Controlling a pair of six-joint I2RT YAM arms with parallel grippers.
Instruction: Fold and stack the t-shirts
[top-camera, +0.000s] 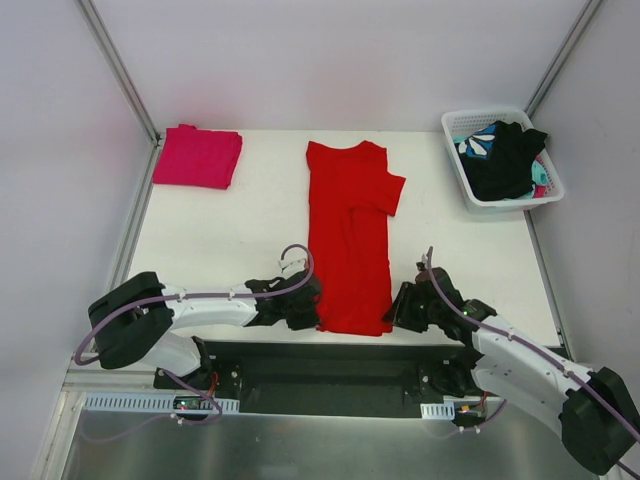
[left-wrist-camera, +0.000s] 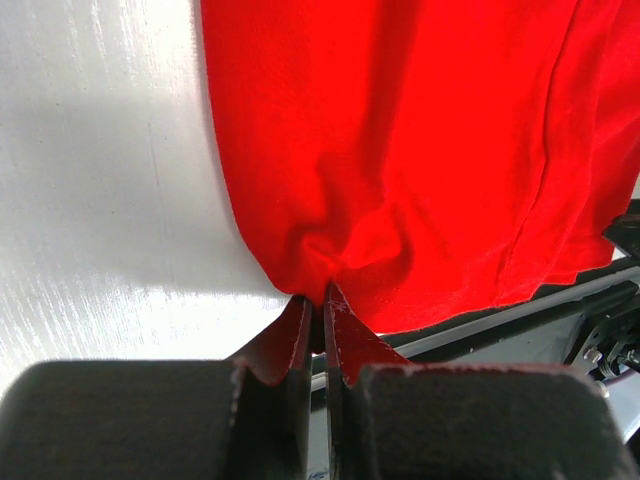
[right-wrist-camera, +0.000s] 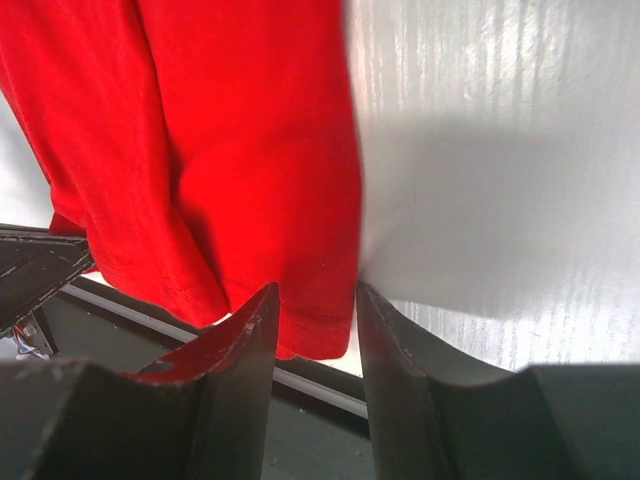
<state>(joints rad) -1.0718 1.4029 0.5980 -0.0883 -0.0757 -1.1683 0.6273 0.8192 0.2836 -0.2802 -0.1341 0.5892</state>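
A red t-shirt lies folded lengthwise into a long strip down the middle of the table, its hem at the near edge. My left gripper is shut on the hem's near left corner, which bunches at the fingertips in the left wrist view. My right gripper is open, its jaws straddling the hem's near right corner without pinching it. A folded magenta-pink t-shirt lies at the far left. Black and teal-and-white garments sit in the basket.
A white plastic basket stands at the far right corner. The table's near edge and a dark gap run just on the near side of both grippers. Metal frame posts rise at the back corners.
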